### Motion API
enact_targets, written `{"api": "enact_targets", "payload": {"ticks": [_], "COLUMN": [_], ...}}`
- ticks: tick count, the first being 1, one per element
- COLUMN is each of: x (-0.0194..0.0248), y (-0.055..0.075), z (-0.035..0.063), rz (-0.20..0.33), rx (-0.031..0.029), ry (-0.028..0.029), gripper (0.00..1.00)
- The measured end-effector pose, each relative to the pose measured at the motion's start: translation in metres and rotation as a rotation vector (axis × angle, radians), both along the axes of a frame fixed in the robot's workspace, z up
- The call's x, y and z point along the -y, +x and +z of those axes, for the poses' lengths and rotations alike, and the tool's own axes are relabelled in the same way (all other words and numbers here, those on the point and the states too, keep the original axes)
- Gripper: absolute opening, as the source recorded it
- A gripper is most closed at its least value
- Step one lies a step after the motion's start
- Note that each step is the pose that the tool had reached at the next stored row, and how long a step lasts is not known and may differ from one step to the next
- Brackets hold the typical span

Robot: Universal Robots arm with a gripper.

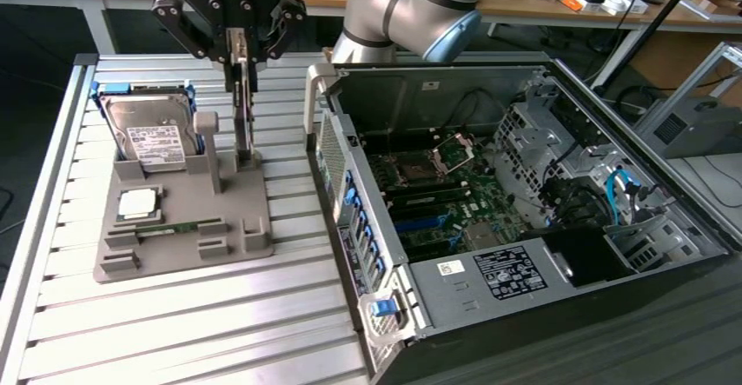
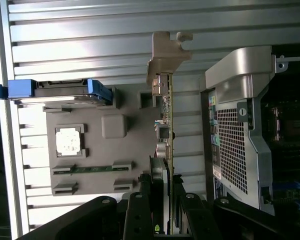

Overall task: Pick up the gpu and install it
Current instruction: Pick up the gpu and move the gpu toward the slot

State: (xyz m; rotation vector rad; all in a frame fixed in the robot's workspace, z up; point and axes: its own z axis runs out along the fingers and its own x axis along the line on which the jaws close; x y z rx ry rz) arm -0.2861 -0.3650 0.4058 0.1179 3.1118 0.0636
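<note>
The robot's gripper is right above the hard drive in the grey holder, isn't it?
Not quite. The gripper is right above the gpu, the green card standing on edge in the grey holder. The hard drive sits beside it in the same holder. The exterior view shows this.

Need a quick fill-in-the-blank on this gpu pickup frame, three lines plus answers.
The gpu stands on ___ in the gray holder, below the gripper.
The hard drive in that holder has ___ side rails.
The open computer case lies on the exterior view's ___.
Missing words: edge; blue; right.
</note>
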Motion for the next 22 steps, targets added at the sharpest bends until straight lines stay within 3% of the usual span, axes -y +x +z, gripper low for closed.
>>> {"api": "enact_targets", "payload": {"ticks": [22], "x": [0.0000], "y": [0.0000], "z": [0.0078], "rz": [0.000], "rx": [0.0001], "ry": [0.0000], "gripper": [0.27]}}
